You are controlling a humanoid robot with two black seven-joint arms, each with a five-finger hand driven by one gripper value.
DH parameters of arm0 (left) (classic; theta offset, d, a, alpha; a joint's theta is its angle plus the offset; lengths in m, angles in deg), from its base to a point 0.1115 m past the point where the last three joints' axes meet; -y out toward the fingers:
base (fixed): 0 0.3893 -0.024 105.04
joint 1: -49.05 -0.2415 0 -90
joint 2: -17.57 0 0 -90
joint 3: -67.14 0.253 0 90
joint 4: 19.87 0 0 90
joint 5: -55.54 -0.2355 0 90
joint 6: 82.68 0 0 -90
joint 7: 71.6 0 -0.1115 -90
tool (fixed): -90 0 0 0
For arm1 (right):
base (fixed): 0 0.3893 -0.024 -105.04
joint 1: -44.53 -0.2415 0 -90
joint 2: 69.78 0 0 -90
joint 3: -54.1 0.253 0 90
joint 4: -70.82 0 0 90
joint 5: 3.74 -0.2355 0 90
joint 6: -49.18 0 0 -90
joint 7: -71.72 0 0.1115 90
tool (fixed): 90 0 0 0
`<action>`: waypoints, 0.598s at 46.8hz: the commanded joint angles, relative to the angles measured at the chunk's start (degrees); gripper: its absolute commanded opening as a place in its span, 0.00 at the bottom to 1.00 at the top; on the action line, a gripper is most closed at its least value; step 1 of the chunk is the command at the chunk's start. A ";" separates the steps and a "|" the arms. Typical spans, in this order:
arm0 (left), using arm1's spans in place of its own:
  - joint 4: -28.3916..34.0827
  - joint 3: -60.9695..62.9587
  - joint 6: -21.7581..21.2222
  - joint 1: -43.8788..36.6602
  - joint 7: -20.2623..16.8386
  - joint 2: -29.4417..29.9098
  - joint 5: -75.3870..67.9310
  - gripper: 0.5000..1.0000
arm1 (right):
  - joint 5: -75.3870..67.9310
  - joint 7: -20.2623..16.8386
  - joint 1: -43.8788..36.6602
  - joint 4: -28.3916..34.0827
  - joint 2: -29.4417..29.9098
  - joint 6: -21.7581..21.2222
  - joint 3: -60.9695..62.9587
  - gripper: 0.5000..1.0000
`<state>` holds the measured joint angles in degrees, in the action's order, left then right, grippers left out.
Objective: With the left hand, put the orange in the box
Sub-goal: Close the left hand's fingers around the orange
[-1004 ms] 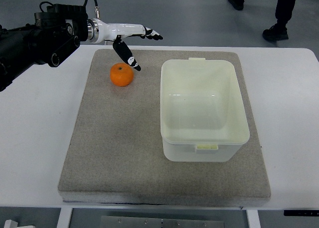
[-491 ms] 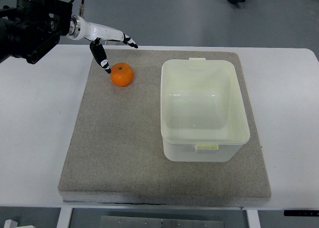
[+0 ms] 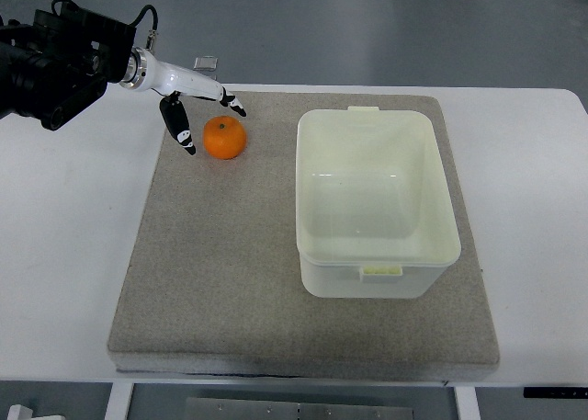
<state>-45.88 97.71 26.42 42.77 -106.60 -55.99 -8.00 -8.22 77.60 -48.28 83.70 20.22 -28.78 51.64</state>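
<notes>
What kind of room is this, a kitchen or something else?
Probably a robotics test lab, not a kitchen: a white table with a grey mat, one orange, an empty box, and a robot's left hand.

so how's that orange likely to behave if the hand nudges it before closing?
The orange is round and sits loose on the flat grey mat, so a nudge would probably roll it. The mat's felt-like surface may slow that. The left hand is open with fingers either side, so an off-centre touch could push it away.
</notes>
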 commanded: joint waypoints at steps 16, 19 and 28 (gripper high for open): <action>0.96 0.28 -2.57 -1.72 0.00 -1.05 -1.75 0.89 | 0.00 0.00 0.00 0.04 0.00 0.00 0.00 0.89; 0.96 0.20 -2.83 -2.50 0.00 -1.31 -3.33 0.89 | 0.00 0.00 0.00 -0.05 0.00 0.00 0.00 0.89; 3.59 0.20 -5.29 -4.18 0.00 -2.89 -4.83 0.89 | 0.00 0.00 0.00 0.04 0.00 0.00 0.00 0.89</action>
<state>-43.46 97.94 21.60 39.13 -106.58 -58.02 -12.80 -8.22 77.60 -48.28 83.69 20.22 -28.78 51.64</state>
